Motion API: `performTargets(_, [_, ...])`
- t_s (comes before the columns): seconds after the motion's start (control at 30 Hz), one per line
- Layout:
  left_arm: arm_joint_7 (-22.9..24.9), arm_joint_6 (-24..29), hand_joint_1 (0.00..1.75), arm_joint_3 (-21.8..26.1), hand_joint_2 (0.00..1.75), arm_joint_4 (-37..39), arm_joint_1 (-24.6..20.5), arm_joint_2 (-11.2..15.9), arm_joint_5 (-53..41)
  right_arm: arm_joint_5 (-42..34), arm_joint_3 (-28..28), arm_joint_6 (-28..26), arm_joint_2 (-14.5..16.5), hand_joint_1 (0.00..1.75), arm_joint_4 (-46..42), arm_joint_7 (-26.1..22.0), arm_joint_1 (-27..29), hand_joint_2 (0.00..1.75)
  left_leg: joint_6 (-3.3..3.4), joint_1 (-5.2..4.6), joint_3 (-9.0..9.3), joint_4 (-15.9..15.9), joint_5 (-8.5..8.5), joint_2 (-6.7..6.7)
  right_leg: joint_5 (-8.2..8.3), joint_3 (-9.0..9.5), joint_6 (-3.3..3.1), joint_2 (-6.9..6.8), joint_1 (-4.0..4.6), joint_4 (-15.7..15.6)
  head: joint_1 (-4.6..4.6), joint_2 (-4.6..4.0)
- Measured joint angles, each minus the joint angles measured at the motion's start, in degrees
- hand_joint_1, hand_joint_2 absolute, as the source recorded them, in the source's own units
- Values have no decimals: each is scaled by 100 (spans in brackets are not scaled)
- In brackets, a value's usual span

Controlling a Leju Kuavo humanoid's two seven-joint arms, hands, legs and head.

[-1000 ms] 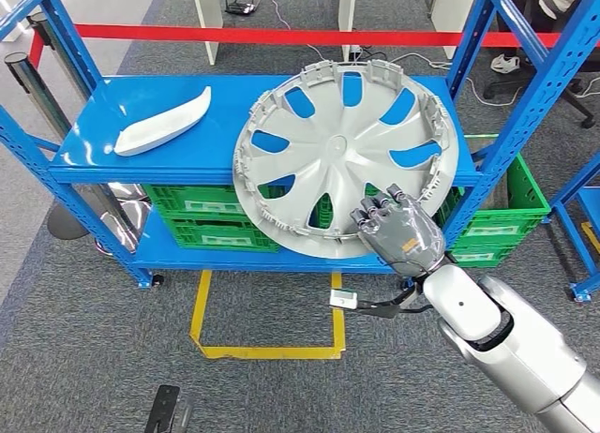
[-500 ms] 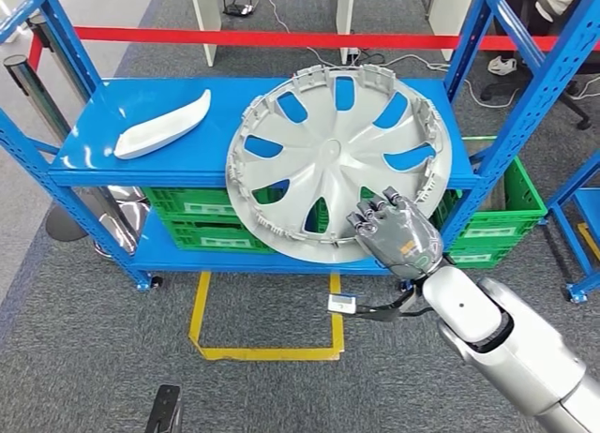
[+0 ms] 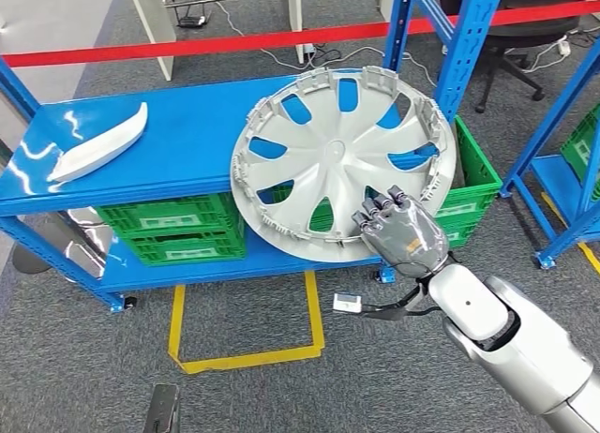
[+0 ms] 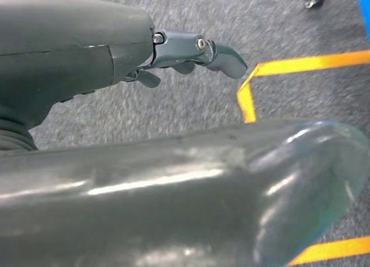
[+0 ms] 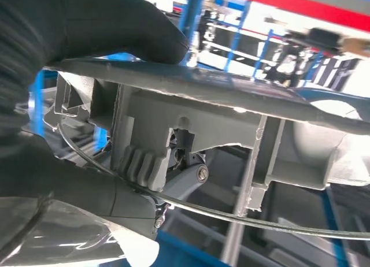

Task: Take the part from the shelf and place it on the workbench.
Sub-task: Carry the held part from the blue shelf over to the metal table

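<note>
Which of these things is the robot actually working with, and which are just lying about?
In the job: hubcap, right hand gripping its rim, shelf.
Lying about: white part, green crates, red tape, yellow floor marking.

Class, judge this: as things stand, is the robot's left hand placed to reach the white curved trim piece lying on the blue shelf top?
Probably not yet. The left robot hand hangs low over grey carpet, holding nothing, while the white curved trim piece lies up on the blue shelf top.
</note>
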Motion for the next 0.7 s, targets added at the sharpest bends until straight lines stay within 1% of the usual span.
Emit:
performTargets(0.03, [-18,57,0,-61,0,-6,8,-7,106,-15,1,11,-3,175,-6,0,-22,175,-1,-1,-158,386,-201,-87,4,-2,-19,62,6,-1,-6,0])
performTargets(0.07, [-25,92,0,-123,0,-9,16,-10,190,-26,3,28,-3,175,-9,0,-44,175,5,-6,-332,788,-371,-129,7,-2,-30,128,18,-1,-12,0])
performTargets(0.1, [-28,117,0,-186,0,-10,21,-11,256,-34,6,54,-3,175,-12,0,-60,175,21,-12,-470,1089,-460,-149,8,-1,-38,201,34,-1,-16,0])
performTargets(0.13, [-31,129,0,-240,44,-10,25,-13,300,-38,12,79,-3,175,-13,0,-72,175,50,-22,-525,1190,-436,-159,9,1,-43,274,51,-1,-15,0])
performTargets(0.17, [-32,119,0,-296,87,-10,25,-14,345,-37,20,96,-3,175,-14,0,-80,175,93,-36,-483,1071,-304,-183,11,5,-47,352,69,-1,-14,0])
performTargets(0.2, [-33,94,0,-349,131,-10,25,-15,393,-34,28,107,-2,175,-20,0,-88,175,153,-53,-347,744,-88,-246,14,10,-49,428,83,-1,-15,0])
performTargets(0.23, [-34,60,0,-386,175,-9,24,-10,433,-28,34,109,-1,175,-29,0,-97,175,232,-78,-175,344,120,-328,17,12,-53,484,89,-5,-14,0])
performTargets(0.27, [-34,27,0,-412,175,-9,22,1,467,-18,39,110,1,175,-39,3,-114,175,306,-99,-27,-11,277,-407,25,8,-48,543,98,-8,-10,0])
performTargets(0.3, [-35,3,0,-430,175,-9,13,8,487,-4,43,113,3,175,-49,9,-131,175,364,-120,78,-261,356,-466,37,-6,-33,589,91,-13,-15,0])
performTargets(0.33, [-37,-31,0,-447,175,-9,1,15,499,15,45,115,4,175,-55,17,-147,175,399,-138,122,-376,362,-483,53,-26,-10,624,79,-22,-21,0])
performTargets(0.37, [-39,-80,0,-469,175,-9,-12,17,512,32,48,117,3,175,-57,24,-160,175,406,-145,132,-420,355,-474,73,-43,25,663,70,-37,-27,0])
performTargets(0.4, [-43,-137,0,-494,175,-9,-24,15,526,44,50,119,2,175,-59,27,-162,175,395,-136,154,-484,367,-456,89,-53,57,672,62,-59,-38,0])
performTargets(0.43, [-45,-188,0,-513,175,-9,-28,19,541,56,55,119,-1,175,-62,28,-164,175,293,-121,171,-548,389,-453,118,-41,31,654,66,-105,-34,0])
performTargets(0.47, [-46,-216,0,-526,175,-9,-31,21,553,68,63,119,-4,175,-63,31,-170,175,207,-108,183,-609,419,-453,133,-24,-12,631,76,-149,-20,0])
performTargets(0.5, [-47,-227,0,-534,175,-9,-32,23,560,85,73,117,-7,175,-68,37,-177,175,142,-96,192,-663,444,-457,148,-9,-59,603,86,-186,-10,0])
performTargets(0.53, [-41,-220,0,-537,175,-9,-31,24,563,108,81,115,-8,175,-71,49,-184,175,92,-102,188,-677,452,-470,162,7,-108,579,88,-223,7,0])
performTargets(0.57, [-18,-211,0,-540,175,-9,-30,22,570,131,87,114,-9,175,-74,59,-188,175,138,-109,179,-677,459,-472,164,12,-98,573,86,-237,13,0])
performTargets(0.6, [14,-203,0,-541,175,-9,-26,20,584,148,90,112,-9,175,-76,67,-186,175,169,-116,173,-674,464,-474,177,15,-74,566,81,-250,14,0])
performTargets(0.7, [126,-257,0,-542,175,-9,-22,22,617,173,95,112,-9,175,-76,81,-180,175,206,-137,151,-665,485,-485,207,16,-7,552,62,-275,15,0])
